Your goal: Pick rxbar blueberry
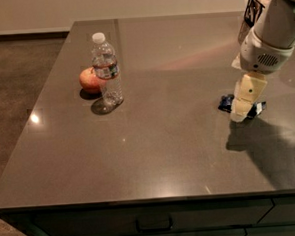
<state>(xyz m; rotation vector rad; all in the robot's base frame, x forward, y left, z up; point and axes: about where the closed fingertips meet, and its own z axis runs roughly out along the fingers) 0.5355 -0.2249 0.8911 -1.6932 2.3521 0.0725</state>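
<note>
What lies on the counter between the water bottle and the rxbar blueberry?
Nothing: the camera view shows only bare counter between the water bottle and the rxbar blueberry. The gripper is directly over the bar, hiding its middle.

Dim, warm overhead light: small glare spots on the dark table [164, 139] at left and front, a pinkish reflected streak far right, soft shadows by the water bottle [107, 72] and under the gripper [242, 111], which is low over the rxbar blueberry [226, 102].
</note>
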